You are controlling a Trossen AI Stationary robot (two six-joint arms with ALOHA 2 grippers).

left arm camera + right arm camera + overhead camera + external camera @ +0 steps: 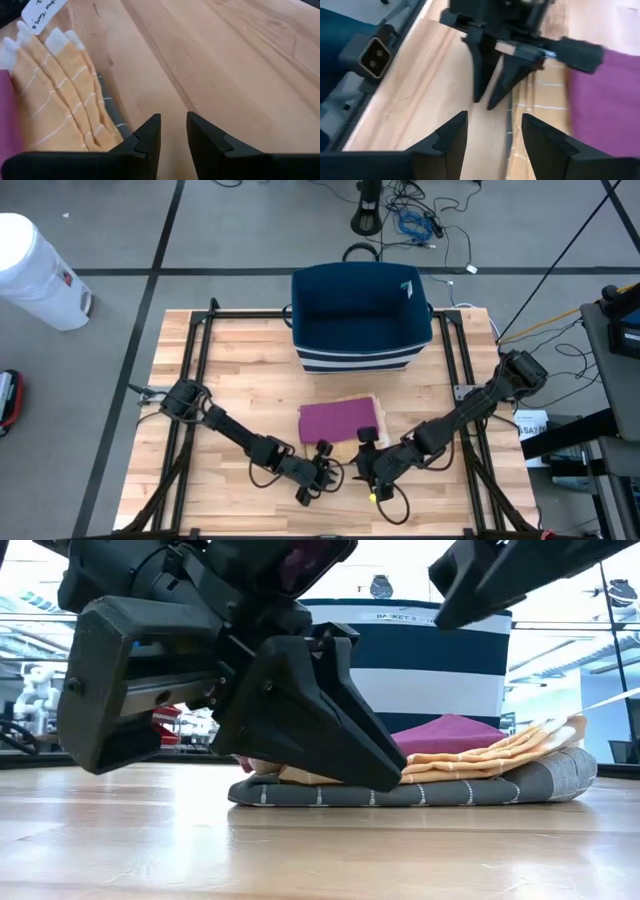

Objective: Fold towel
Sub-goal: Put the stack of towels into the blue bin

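Note:
A stack of folded towels [338, 420] lies flat on the wooden table: maroon on top, orange striped towels under it, a grey one [480, 790] at the bottom. Both grippers hover just off the stack's near edge. My left gripper [322, 465] is open by a narrow gap over bare wood, next to the orange and grey folds [55, 100]. My right gripper [368, 460] is open and faces the left gripper [492, 90], with the maroon towel [605, 100] to one side. Neither touches the towels.
A dark blue basket with white stripes [362, 315] stands at the table's far edge, behind the stack. Black frame rails [195, 370] run along the left and right sides. Bare wood lies left and right of the stack and along the near edge.

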